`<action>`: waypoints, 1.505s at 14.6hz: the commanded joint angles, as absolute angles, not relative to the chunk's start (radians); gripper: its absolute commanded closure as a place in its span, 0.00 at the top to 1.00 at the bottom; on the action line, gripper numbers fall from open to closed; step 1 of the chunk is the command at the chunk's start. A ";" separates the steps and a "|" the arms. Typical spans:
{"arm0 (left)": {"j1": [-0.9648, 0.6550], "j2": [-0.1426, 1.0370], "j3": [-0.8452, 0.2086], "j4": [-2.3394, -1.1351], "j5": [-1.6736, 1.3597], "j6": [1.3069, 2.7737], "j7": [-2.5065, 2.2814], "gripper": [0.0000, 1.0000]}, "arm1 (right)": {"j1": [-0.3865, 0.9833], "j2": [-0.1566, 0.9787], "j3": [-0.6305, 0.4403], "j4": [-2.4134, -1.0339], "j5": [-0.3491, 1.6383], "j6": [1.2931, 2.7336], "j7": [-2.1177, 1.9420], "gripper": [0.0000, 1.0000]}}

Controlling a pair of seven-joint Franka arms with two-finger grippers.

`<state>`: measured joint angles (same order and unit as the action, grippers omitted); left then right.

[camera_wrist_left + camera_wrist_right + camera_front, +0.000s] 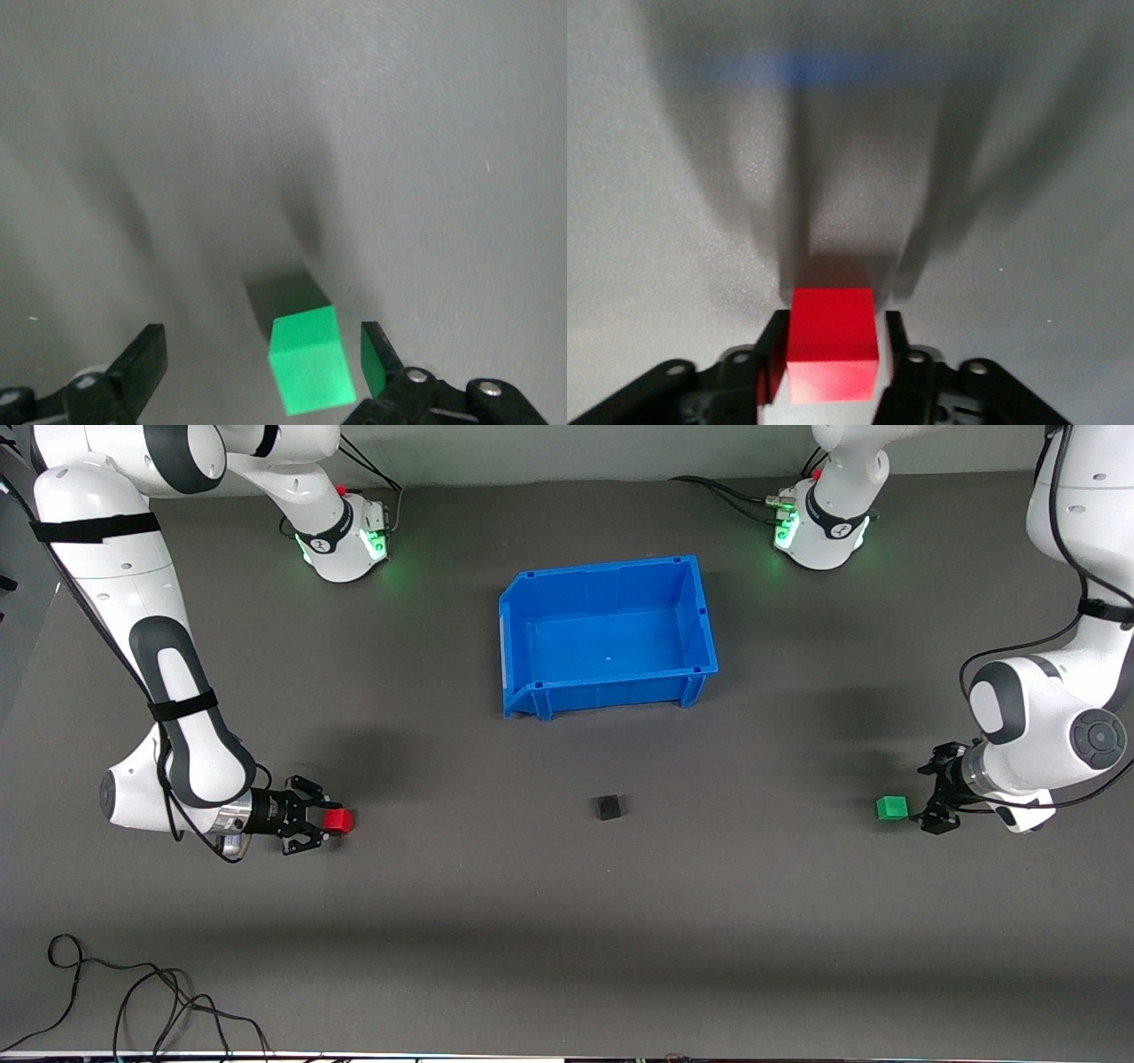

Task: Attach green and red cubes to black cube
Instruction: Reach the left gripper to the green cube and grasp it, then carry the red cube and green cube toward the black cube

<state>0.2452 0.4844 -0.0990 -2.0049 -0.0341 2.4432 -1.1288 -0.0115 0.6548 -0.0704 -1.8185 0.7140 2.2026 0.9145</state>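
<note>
No brand, label or writing can be read on anything. The right gripper (pixel 330 821) pinches the red cube (pixel 337 821) between its fingers (pixel 772 351) at the right arm's end of the desk (pixel 567 921). The left gripper (pixel 921 797) stands with fingers (pixel 142 359) wide, the green cube (pixel 891 808) between them. The black cube (pixel 608 807) sits between the two, nearer the front camera than the blue bin (pixel 532 584).

Dark grey table (pixel 567 921), pale wall strip above, loose black cables (pixel 133 1001)

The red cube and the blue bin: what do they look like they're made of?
The red cube, shut in the right pincer, looks like smooth, matte plastic, possibly painted wood: flat even colour, crisp edges, no grain. The blue bin looks like moulded plastic with a slight sheen: thin walls, a ribbed rim, soft highlights on its floor.
</note>
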 commanded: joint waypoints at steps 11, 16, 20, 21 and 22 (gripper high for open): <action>0.207 0.549 -0.106 -1.922 -0.037 2.508 -1.288 0.25 | -0.005 0.643 -0.072 -1.813 0.746 2.204 0.897 0.28; 0.098 0.558 -0.104 -1.752 -0.041 2.261 -1.330 0.18 | 0.003 0.605 -0.071 -1.810 0.746 2.172 0.934 0.27; -0.017 0.574 -0.104 -1.709 -0.038 2.264 -1.593 0.18 | 0.106 0.574 -0.071 -1.781 0.746 2.169 1.083 0.27; -0.044 0.578 -0.104 -1.709 -0.038 2.266 -1.639 0.18 | 0.141 0.575 -0.071 -1.769 0.746 2.171 1.124 0.28; -0.069 0.584 -0.104 -1.706 -0.038 2.267 -1.676 0.18 | 0.173 0.577 -0.071 -1.755 0.746 2.178 1.165 0.28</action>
